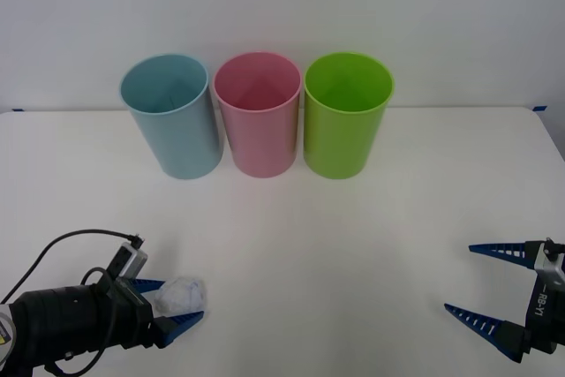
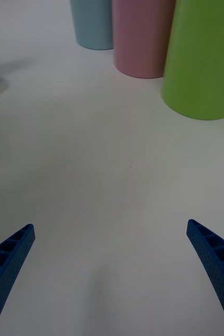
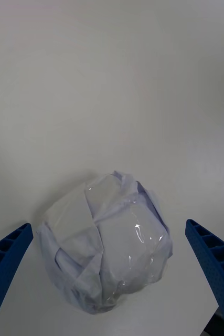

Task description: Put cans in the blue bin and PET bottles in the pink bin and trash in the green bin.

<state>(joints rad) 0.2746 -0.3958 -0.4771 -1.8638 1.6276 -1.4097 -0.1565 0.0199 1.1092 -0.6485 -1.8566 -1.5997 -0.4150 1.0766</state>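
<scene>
The front camera is looking down across the table (image 1: 353,245), while each wrist camera is peering low along it, sharing the trash (image 3: 106,241).

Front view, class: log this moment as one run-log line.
left gripper: open, straddling trash on table | right gripper: open, idle, near right | blue bin, pink bin, green bin: upright, far row

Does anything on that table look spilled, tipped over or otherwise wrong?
Nothing stands out. The blue bin, pink bin and green bin stand upright in a row; the trash sits between the open left end effector's fingers.
</scene>
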